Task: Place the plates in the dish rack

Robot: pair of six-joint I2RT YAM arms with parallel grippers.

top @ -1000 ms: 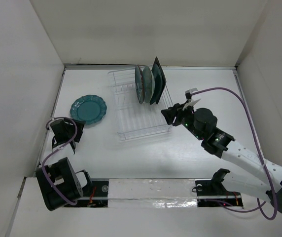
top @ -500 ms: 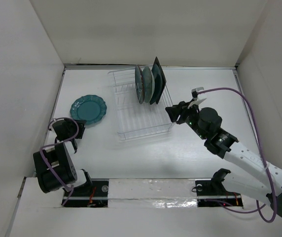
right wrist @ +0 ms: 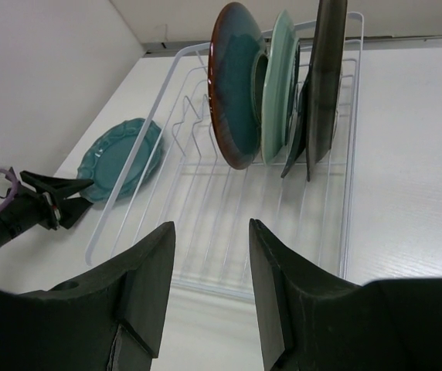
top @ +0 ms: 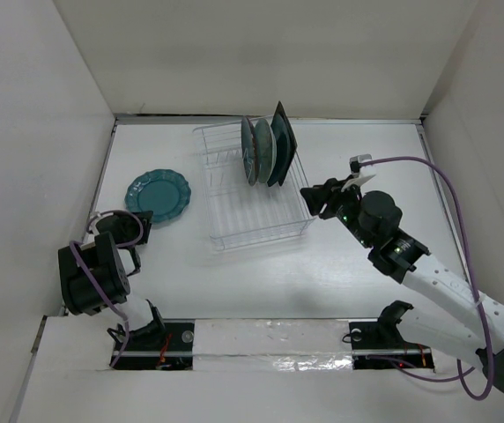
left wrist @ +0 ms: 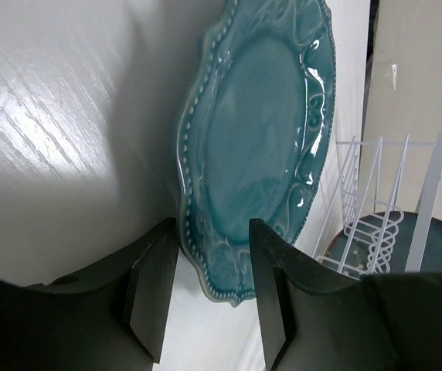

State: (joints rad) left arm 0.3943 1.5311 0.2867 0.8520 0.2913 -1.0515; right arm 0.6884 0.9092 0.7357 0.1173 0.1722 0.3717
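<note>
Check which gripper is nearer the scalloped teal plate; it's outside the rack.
Left. Left gripper at the near rim of the scalloped teal plate; right gripper at the right edge of the dish rack.

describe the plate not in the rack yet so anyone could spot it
Start at the clear dish rack in the middle. Left of it, a small teal plate lies flat, alone. Unlike the plates standing in the rack, its rim is scalloped and beaded.

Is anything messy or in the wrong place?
One thing: the small scalloped teal plate lies flat on the table, left of the dish rack, while the other plates stand upright at the rack's far end. Nothing looks broken or spilled.
</note>
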